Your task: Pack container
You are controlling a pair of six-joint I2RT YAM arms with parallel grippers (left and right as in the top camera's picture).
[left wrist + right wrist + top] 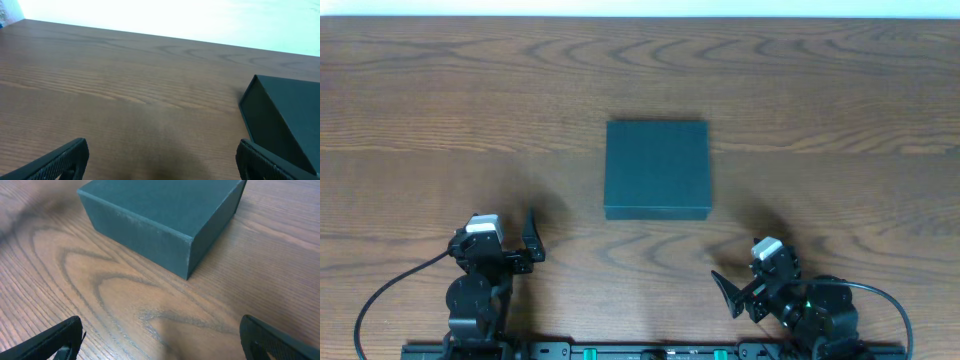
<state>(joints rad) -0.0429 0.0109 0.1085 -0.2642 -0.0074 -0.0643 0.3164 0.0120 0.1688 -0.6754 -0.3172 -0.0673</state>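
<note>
Nearest the base, the left fingers (pixel 62 159) stand spread wide with nothing between them, and only bare wood shows in the gap. The right fingers (pixel 52 341) are spread just as wide and also hold nothing. In the overhead view both arms sit low at the near edge of the worktop (pixel 440 100), one to each side, and neither touches anything.

Farther out, near the middle of the worktop and between the two arms, lies the container (pixel 656 165). It is a dark, matte, square, shallow box, flat on the wood with its lid down. From the right wrist its near corner and two side walls (pixel 160 215) face the camera, well clear of the right fingers. From the left wrist it shows at the right-hand edge (pixel 290 115), also apart from the left fingers.

As for progress, the closed lid hides the inside, so it cannot be told whether anything has been packed. No loose goods lie on the worktop in any view. With both sets of fingers idle and away from the box, the arms look to be at rest, either before any packing or with it finished and the lid shut.

By count there is one container, two arms with two fingers each, and no items to pack in sight.
</note>
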